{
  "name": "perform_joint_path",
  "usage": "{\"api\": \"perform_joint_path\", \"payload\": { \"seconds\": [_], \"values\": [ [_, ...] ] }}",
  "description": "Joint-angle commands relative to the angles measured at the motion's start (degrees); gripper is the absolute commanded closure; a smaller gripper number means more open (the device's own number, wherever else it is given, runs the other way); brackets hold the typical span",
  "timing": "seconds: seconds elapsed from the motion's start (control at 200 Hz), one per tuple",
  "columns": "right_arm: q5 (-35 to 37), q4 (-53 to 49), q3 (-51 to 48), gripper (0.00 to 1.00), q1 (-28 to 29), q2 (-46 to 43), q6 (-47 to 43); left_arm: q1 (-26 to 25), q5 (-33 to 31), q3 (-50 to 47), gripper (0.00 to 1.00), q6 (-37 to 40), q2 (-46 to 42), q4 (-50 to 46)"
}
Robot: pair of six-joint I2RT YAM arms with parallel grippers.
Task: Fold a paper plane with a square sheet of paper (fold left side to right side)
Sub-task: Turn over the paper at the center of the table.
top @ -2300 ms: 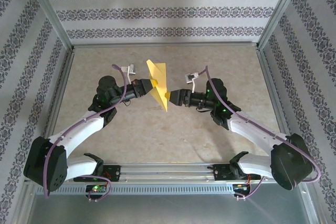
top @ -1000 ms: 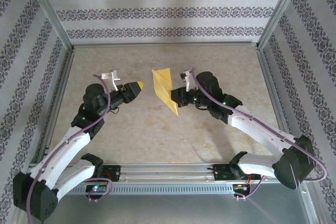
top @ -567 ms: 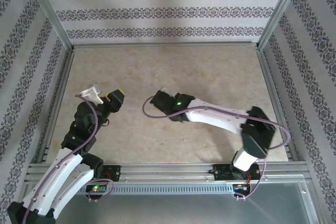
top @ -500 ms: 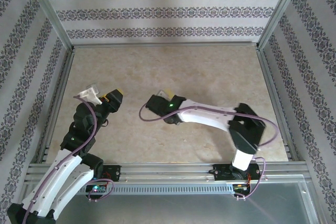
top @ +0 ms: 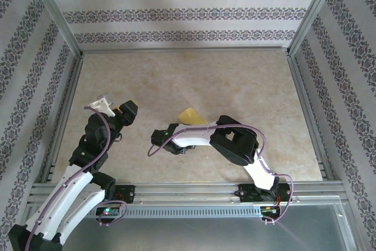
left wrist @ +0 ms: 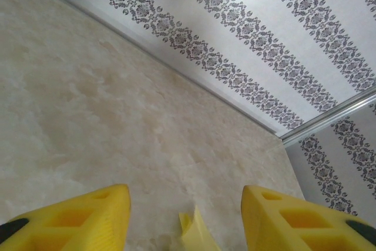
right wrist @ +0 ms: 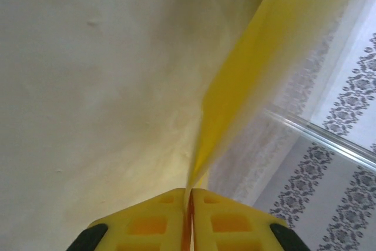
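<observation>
The left arm rises from the near left corner and leans away and to the right. Its left end effector (top: 130,107) sits over the left half of the beige marbled surface (top: 247,80). In the left wrist view its yellow fingers (left wrist: 82,218) stand well apart with nothing between them, aimed across the surface at the patterned far wall (left wrist: 282,33) and a metal corner post (left wrist: 335,116).

The yellow sheet of paper (top: 191,114) is near the middle of the surface, just beyond the right forearm. A creased corner of it pokes up low in the left wrist view.

The right arm comes off the near rail, bends sharply at the elbow over the right half and stretches its forearm leftward, low over the surface. In the right wrist view the right end effector (right wrist: 190,195) is pressed together on an edge of the sheet, which rises from the pinched fingers as a blurred, curving yellow band.
</observation>
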Motion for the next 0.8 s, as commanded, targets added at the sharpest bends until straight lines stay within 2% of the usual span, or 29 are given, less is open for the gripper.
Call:
{"api": "perform_joint_path", "payload": {
  "seconds": [0.0,0.265,0.585,0.794],
  "values": [
    [-6.58,-1.7,1.47,0.81,0.22,0.68,-0.06,0.83,0.55,-0.53,0.47,-0.66,0.13,0.91],
    [-21.46,-0.35,2.59,0.66,-1.63,-2.2,2.88,0.92,2.12,-0.29,0.46,-0.48,1.61,1.95],
    [-32.87,2.9,0.63,0.4,-6.5,-10.61,5.49,1.18,7.87,0.83,0.42,-0.59,7.57,4.75],
    [-35.78,7.08,-3.51,0.37,-10.03,-17.79,8.5,1.35,11.19,1.08,0.41,-1.74,12.36,6.33]
  ]
}}
